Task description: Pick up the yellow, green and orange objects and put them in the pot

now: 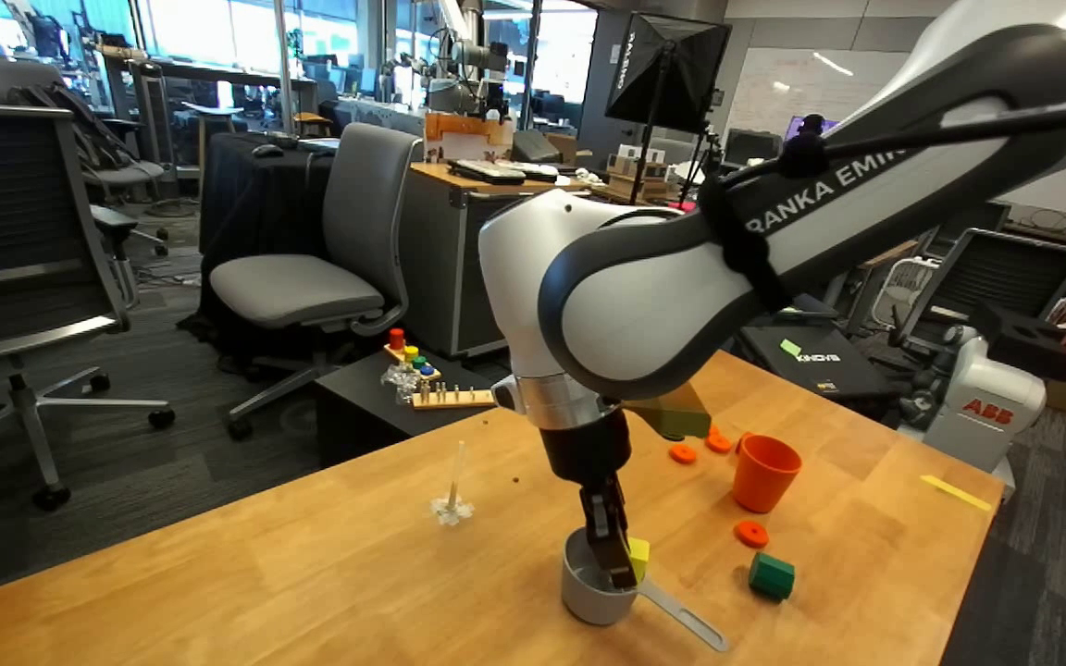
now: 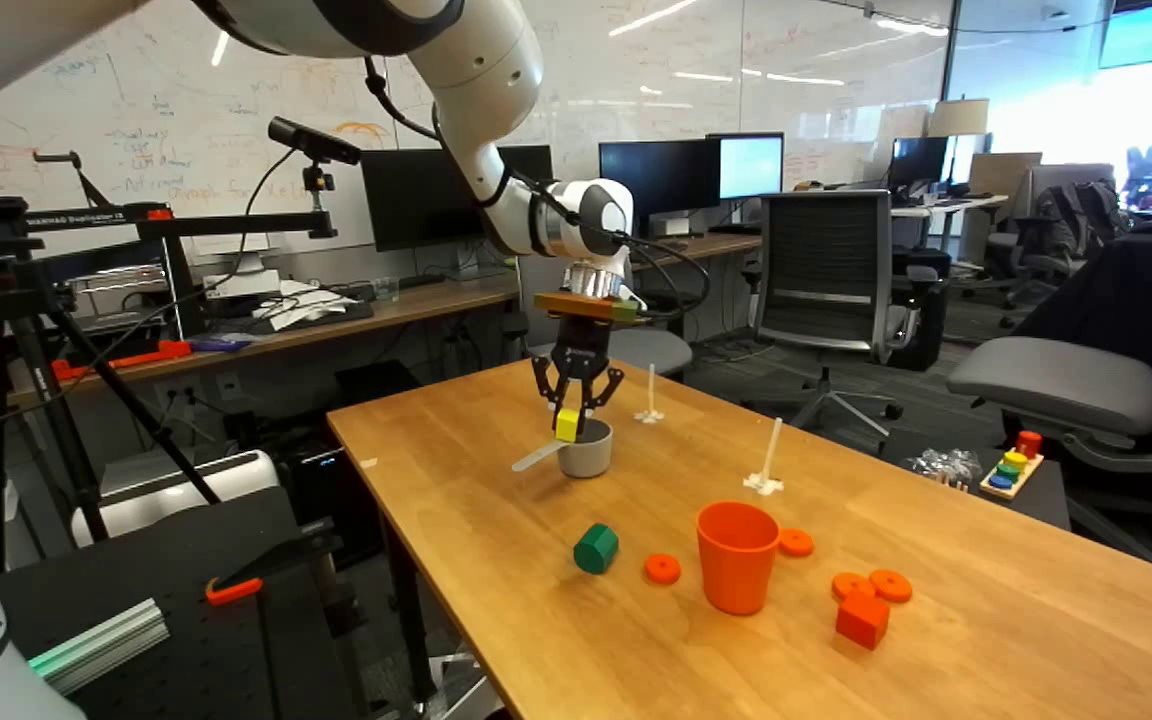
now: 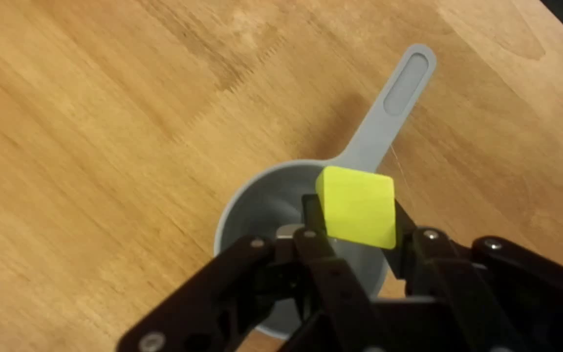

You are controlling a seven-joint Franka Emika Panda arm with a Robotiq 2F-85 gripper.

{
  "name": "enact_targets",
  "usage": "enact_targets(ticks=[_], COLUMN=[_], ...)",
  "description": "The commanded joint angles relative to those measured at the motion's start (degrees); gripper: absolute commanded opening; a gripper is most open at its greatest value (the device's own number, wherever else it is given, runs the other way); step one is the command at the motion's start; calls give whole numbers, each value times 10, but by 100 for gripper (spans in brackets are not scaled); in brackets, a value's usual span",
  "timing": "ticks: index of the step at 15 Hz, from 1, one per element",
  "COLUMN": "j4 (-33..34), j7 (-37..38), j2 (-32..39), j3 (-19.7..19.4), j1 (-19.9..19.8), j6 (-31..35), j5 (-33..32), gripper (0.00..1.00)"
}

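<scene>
The grey pot (image 1: 596, 603) with its pale handle stands on the table; it also shows in an exterior view (image 2: 588, 462) and in the wrist view (image 3: 249, 208). My gripper (image 2: 569, 412) points down over the pot, shut on the yellow cube (image 3: 359, 208). The cube is above the pot's rim on the handle side, partly over the opening. It also shows in an exterior view (image 2: 566, 425). The green piece (image 1: 772, 576) lies on the table, also in an exterior view (image 2: 596, 549). The orange-red cube (image 2: 862, 620) sits farther off.
The orange-red cup (image 2: 738, 555) stands upright on the table (image 2: 496, 500), also in an exterior view (image 1: 765, 474). Several flat orange discs lie around it, one (image 1: 751, 534) between cup and green piece. Thin pale sticks (image 2: 771, 455) stand upright on the table.
</scene>
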Motion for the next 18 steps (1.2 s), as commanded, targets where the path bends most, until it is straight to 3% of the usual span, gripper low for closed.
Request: enact_targets(ticks=[1, 2, 5, 8, 14, 18], j4=[77, 89, 109, 78, -54, -134], j7=[-2, 2, -1, 11, 66, 89], j2=[37, 43, 51, 28, -38, -56], j3=[-4, -6, -9, -25, -69, -66], j1=[20, 23, 23, 16, -9, -32], j6=[-39, -47, -64, -69, -31, 5], j5=[-7, -7, -6, -16, -42, -39], gripper=[37, 58, 79, 99, 100, 100])
